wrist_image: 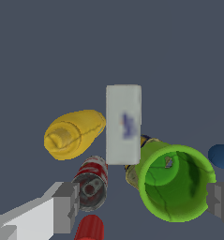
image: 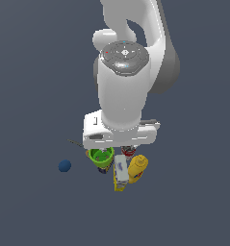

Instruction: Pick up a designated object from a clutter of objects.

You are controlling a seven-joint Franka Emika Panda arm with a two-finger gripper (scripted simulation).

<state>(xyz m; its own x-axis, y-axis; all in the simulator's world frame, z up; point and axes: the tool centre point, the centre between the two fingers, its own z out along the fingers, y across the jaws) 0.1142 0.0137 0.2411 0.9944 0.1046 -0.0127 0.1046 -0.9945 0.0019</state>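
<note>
The designated object, a tall carton point(image: 120, 172) with a white top and yellow base, stands upright in the clutter of objects; the wrist view shows its white top face point(wrist_image: 123, 124) with a blue mark. My gripper point(wrist_image: 144, 205) hangs open above the clutter, holding nothing. One grey finger point(wrist_image: 66, 206) shows over the metal can point(wrist_image: 91, 183), the other point(wrist_image: 221, 204) past the green cup point(wrist_image: 175, 183). The carton lies beyond the fingertips, not between them. In the exterior view the hand point(image: 121, 134) hides the fingers.
A yellow bottle point(wrist_image: 73, 133) stands close beside the carton. The green cup point(image: 101, 156) touches its other side. A red cup point(wrist_image: 90, 228) sits by the can. The blue ball point(image: 64, 166) lies apart, and a thin dark utensil point(image: 75, 142) lies behind it.
</note>
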